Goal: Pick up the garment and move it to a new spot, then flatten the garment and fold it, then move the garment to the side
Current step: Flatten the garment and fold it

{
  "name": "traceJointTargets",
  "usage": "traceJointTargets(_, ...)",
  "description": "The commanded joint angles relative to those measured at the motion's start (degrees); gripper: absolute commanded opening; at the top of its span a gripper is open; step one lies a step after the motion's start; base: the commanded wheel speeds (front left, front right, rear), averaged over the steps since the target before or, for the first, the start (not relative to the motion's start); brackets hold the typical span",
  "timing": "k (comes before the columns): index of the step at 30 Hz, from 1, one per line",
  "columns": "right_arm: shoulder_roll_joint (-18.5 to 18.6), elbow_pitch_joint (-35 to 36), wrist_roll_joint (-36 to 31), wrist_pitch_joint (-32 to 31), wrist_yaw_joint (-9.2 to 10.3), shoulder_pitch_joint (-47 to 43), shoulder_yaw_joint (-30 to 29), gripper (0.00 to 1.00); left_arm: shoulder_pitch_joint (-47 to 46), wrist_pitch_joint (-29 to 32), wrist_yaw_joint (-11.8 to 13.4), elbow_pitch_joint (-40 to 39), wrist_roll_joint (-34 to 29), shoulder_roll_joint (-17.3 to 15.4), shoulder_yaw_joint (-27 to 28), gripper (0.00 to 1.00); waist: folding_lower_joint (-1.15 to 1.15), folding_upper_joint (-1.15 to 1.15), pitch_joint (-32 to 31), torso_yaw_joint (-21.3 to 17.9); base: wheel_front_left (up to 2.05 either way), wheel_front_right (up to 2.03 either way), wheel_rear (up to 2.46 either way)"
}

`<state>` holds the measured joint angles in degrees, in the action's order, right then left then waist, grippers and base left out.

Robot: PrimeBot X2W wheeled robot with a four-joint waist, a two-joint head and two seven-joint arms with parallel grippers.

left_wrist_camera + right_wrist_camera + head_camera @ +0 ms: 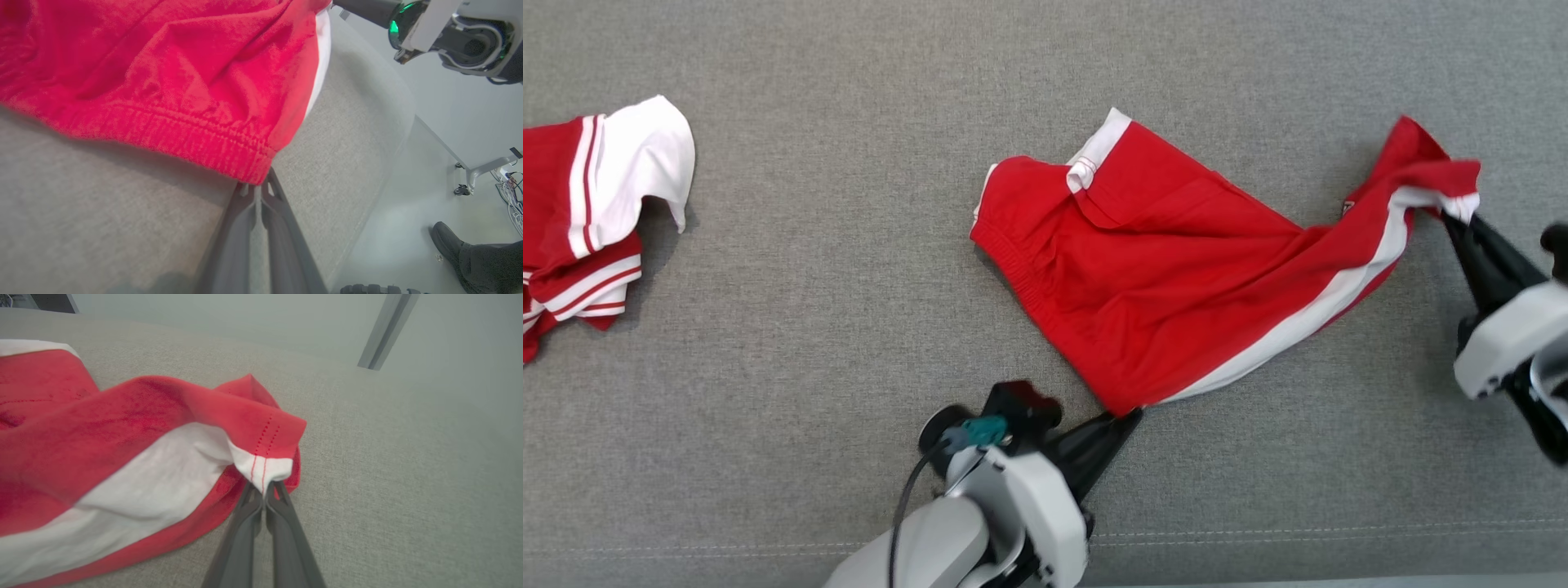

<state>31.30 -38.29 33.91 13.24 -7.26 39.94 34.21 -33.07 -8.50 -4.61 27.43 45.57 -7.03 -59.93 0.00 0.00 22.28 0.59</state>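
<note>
Grey cloth surface (pixel 768 343) runs wide, and the red garment (pixel 1176 278) lies rumpled on it just right of centre, neither flat nor folded. Another red-and-white garment (pixel 588 220) sits at nine o'clock. The left gripper (pixel 1131 415) pinches the red garment's waistband corner at six o'clock, and the right gripper (pixel 1454 216) is clamped on a hem corner at three. By my reckoning only the grasp is made; moving, flattening and folding remain.
</note>
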Motion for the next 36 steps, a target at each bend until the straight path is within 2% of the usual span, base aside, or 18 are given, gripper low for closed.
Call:
traceJointTargets(1,1.68,2.17,0.79,1.05,-0.23,-3.69,-0.36,0.00,1.68,0.21,0.73,-2.38,0.71,-1.88,1.64,0.00,0.00,0.00,-0.48,-0.12,0.00,0.00,0.00)
traceJointTargets(4,2.89,7.20,2.20,1.41,-0.23,-11.29,-4.16,0.00,5.34,2.15,2.75,-9.35,1.59,-6.57,1.84,0.00,0.00,0.00,-1.08,0.31,0.00,0.00,0.00)
traceJointTargets(7,3.33,14.06,4.11,0.87,-0.23,-21.50,-9.18,0.00,9.55,5.21,5.60,-18.36,2.86,-12.64,2.25,0.00,0.00,0.00,-1.32,0.56,0.00,0.00,0.00)
traceJointTargets(10,2.90,23.09,6.78,-4.14,-0.23,-30.32,-12.83,0.00,13.00,8.57,7.53,-28.28,5.52,-18.69,3.44,0.00,0.00,0.00,-0.99,-0.12,0.00,0.00,0.00)
traceJointTargets(11,2.79,25.72,7.59,-6.49,-0.23,-32.04,-14.03,0.00,13.32,9.86,7.26,-31.33,6.76,-20.38,3.87,0.00,0.00,0.00,-0.89,-0.29,0.00,0.00,0.00)
traceJointTargets(12,2.12,30.64,10.55,-11.42,-0.23,-32.87,-16.67,0.00,12.13,13.06,5.37,-36.42,10.17,-23.46,5.32,0.00,0.00,0.00,-0.68,-0.42,0.00,0.00,0.00)
traceJointTargets(13,2.70,31.72,9.95,-14.47,-0.23,-31.61,-17.70,0.00,10.46,15.24,3.84,-38.05,12.49,-24.97,6.43,0.00,0.00,0.00,-0.62,-0.43,0.00,0.00,0.00)
traceJointTargets(15,0.92,33.69,13.46,-20.25,-0.23,-25.19,-18.64,0.00,4.64,20.97,0.77,-38.54,18.69,-27.68,9.77,0.00,0.00,0.00,-0.54,-0.51,0.00,0.00,0.00)
traceJointTargets(17,0.33,31.40,14.49,-26.49,-0.23,-13.69,-17.96,0.00,-3.92,27.34,-0.52,-34.85,26.46,-29.33,14.93,0.00,0.00,0.00,-0.79,-1.44,0.00,0.00,0.00)
traceJointTargets(19,-2.68,25.97,15.51,-28.91,-0.23,1.05,-18.24,0.00,-14.62,32.57,-0.16,-27.49,33.10,-29.39,20.97,0.00,0.00,0.00,-1.45,-2.73,0.00,0.00,0.00)
traceJointTargets(20,-3.55,22.49,13.33,-28.55,-0.23,8.54,-17.91,0.00,-20.34,34.08,0.80,-23.17,34.91,-28.81,23.64,0.00,0.00,0.00,-2.04,-3.30,0.00,0.00,0.00)
traceJointTargets(22,-7.24,14.41,9.94,-25.70,-0.23,21.48,-18.85,0.00,-31.58,32.11,2.58,-14.45,35.22,-26.76,28.93,0.00,0.00,0.00,-3.65,-4.47,0.00,0.00,0.00)
traceJointTargets(24,-9.98,7.96,5.56,-21.59,-0.23,31.52,-18.66,0.00,-40.68,30.17,2.55,-8.01,32.95,-25.46,30.72,0.00,0.00,0.00,-4.84,-5.71,0.00,0.00,0.00)
traceJointTargets(27,-11.87,1.72,2.33,-18.26,-0.23,39.53,-17.07,0.00,-49.49,28.11,0.37,-2.67,25.94,-24.66,28.12,0.00,0.00,0.00,-5.11,-6.08,0.00,0.00,0.00)
traceJointTargets(29,-11.97,1.10,1.95,-15.82,-0.23,40.30,-15.20,0.00,-50.82,26.10,-1.07,-1.37,23.51,-23.51,26.48,0.00,0.00,0.00,-4.50,-5.81,0.00,0.00,0.00)
traceJointTargets(31,-11.64,1.91,2.87,-14.81,-0.23,37.21,-11.99,0.00,-48.14,23.26,-2.00,-1.51,21.71,-22.94,24.54,0.00,0.00,0.00,-3.71,-5.53,0.00,0.00,0.00)
traceJointTargets(36,-10.17,3.79,8.81,-12.73,-0.23,21.70,-6.28,0.00,-32.18,14.77,-2.77,-2.09,21.78,-20.33,19.81,0.00,0.00,0.00,-0.46,-3.77,0.00,0.00,0.00)
